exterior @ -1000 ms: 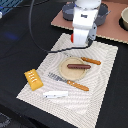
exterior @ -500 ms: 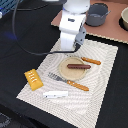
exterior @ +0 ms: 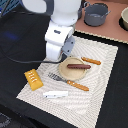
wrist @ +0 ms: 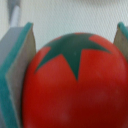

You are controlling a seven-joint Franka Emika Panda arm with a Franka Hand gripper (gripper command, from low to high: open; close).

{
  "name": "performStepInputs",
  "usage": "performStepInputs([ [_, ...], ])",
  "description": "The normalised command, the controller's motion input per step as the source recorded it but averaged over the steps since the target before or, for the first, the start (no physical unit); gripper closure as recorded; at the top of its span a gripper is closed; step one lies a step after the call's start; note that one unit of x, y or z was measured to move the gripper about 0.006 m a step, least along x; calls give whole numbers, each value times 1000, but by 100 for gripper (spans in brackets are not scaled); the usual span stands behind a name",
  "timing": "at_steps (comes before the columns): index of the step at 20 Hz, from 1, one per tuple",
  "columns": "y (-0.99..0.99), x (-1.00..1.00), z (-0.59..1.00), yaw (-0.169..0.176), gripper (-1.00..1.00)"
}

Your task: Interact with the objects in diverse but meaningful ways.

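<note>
In the wrist view a red tomato (wrist: 75, 95) with a green star-shaped top fills the space between my gripper (wrist: 74, 45) fingers. The teal-edged left pad (wrist: 17, 60) presses its side and the right pad (wrist: 121, 37) sits at its other side. In the exterior view the arm's white body (exterior: 60, 35) hides the tomato, above the mat's far left part. On the mat lie a tan plate (exterior: 66, 75) carrying a reddish-brown sausage (exterior: 79, 66), an orange-handled knife (exterior: 91, 61), a fork (exterior: 69, 82), a yellow bread block (exterior: 33, 78) and a white flat piece (exterior: 55, 93).
The striped placemat (exterior: 102, 85) lies on a black table. Behind it, on a tan surface, stand a grey pot (exterior: 96, 13) and a bowl (exterior: 124, 17) at the exterior view's right edge. A cable (exterior: 25, 61) trails across the table by the arm.
The arm has moved toward the exterior view's left and nearer the camera, from behind the plate to over the mat's far left part. The things on the mat have not moved.
</note>
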Motion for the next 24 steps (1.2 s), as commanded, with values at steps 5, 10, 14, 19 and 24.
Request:
performStepInputs([
  [5,-279,-607,-391,1,100],
  [10,-31,-332,-58,35,-100],
  [14,26,-269,4,54,-100],
  [19,49,-198,180,56,-100],
  [24,70,49,903,11,-100],
])
